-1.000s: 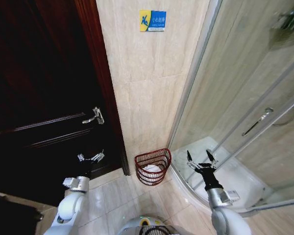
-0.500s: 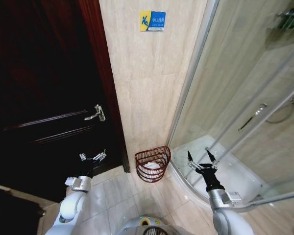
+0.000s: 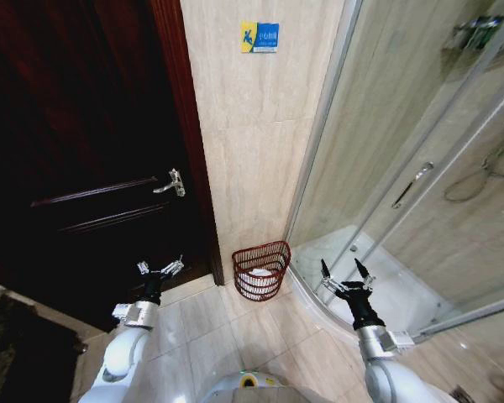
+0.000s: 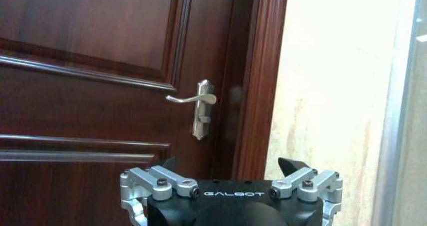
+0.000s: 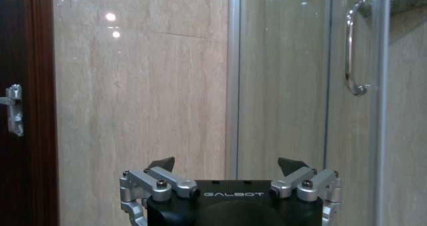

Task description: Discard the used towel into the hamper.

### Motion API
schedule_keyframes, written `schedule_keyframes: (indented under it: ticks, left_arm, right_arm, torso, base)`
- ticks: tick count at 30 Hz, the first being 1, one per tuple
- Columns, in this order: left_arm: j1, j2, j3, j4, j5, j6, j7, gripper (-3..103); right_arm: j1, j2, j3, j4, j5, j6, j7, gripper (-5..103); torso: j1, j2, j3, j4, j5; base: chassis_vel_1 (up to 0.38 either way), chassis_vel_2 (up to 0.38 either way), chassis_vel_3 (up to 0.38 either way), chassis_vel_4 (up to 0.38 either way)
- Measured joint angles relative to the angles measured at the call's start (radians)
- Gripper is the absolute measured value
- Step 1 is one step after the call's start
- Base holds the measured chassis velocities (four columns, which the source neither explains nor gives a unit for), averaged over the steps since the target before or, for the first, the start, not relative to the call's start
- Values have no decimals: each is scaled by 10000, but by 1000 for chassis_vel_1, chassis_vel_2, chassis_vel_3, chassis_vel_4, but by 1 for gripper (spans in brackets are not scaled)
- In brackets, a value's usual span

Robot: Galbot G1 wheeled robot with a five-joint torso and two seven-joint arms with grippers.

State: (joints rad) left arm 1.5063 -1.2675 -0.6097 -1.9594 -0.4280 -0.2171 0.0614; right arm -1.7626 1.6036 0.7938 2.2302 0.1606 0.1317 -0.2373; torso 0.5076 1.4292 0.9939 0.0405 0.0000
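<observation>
Hamper [image 3: 260, 270] with towel [image 3: 257, 278] farther off than before, both grippers [image 3: 160, 269] [image 3: 344, 274] spread, empty.

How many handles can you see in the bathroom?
2. One silver door handle is on the dark wooden door, left of the hamper. One long shower handle is on the glass shower door, to the right. More may be hidden.

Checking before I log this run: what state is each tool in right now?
Left tool: open, holding nothing, in front of the dark door.
Right tool: open, holding nothing, by the shower glass.
</observation>
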Motion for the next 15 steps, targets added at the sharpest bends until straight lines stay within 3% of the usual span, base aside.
schedule_keyframes:
  ticks: [15]
  left_arm:
    - [64, -12, 94, -90, 29, -52, 14, 100]
  right_arm:
    - [-58, 13, 11, -34, -6, 67, -43, 100]
  torso:
    - [-3, 0, 0, 0, 2]
  base:
    - [119, -112, -121, 119]
